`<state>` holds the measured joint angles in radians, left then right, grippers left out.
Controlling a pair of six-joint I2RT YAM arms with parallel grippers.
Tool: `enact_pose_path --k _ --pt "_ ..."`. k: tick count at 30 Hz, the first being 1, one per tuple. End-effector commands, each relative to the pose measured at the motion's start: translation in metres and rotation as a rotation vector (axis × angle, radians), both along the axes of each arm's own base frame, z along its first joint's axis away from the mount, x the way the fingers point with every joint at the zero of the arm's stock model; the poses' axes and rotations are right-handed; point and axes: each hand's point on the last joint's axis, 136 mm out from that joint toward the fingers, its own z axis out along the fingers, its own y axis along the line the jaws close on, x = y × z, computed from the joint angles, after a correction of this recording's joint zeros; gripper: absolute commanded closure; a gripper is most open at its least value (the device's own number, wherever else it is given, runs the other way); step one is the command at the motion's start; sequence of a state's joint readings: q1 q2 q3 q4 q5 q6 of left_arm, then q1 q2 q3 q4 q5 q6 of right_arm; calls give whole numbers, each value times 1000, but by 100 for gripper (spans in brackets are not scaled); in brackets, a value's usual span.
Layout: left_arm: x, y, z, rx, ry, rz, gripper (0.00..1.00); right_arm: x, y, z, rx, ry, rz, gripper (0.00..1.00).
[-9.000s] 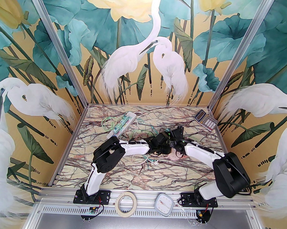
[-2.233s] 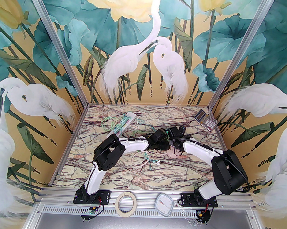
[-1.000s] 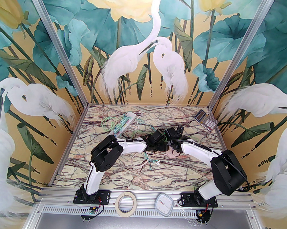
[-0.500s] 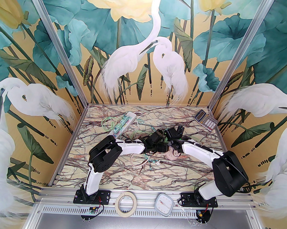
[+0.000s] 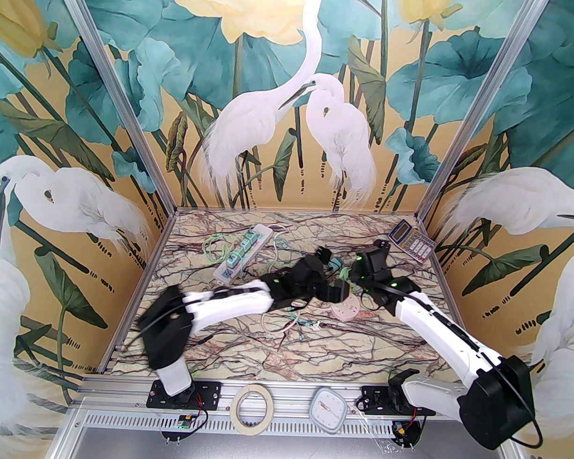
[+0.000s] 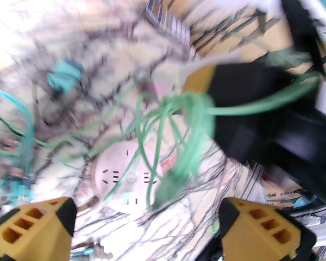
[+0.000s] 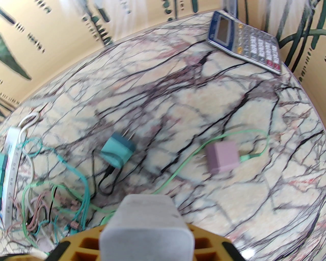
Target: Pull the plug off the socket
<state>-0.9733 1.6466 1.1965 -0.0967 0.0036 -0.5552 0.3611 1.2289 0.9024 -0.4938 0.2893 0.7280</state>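
White plug [image 7: 145, 229] clear of pink socket [image 5: 345, 312]

Robot lab test cell: aluminium frame [image 5: 290, 392], painted heron-mural wall panels [image 5: 291, 106], marble-print table [image 5: 310, 360].

The marble-patterned desk [image 5: 310, 360] carried a white power strip [image 5: 243, 250] far left, a calculator [image 5: 412, 240] in the far right corner, a round pink socket [image 5: 346, 310] near the middle, loose cables [image 5: 305, 324] just left of it, and a teal adapter [image 7: 117, 149] and a mauve adapter [image 7: 222, 156] lying apart.

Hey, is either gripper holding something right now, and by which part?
The right gripper clamps the whitish plug by the sides of its body. The left gripper is open and empty over the round pink socket.
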Motion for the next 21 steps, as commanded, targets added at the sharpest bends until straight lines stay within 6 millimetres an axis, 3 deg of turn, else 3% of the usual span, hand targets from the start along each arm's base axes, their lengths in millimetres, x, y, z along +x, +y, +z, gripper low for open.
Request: enact_pose_path --k 1,7,15,21 --pt "2 34 -1 57 -54 89 0 18 -12 6 17 -6 -2 73" --pt "-7 71 4 42 -80 167 0 63 -39 -22 56 76 -58 73" --pt "-16 122 -15 117 -80 272 0 132 -58 -71 86 216 -94 73" --pt "-21 160 -28 172 -71 357 0 151 -60 -113 121 344 -98 68"
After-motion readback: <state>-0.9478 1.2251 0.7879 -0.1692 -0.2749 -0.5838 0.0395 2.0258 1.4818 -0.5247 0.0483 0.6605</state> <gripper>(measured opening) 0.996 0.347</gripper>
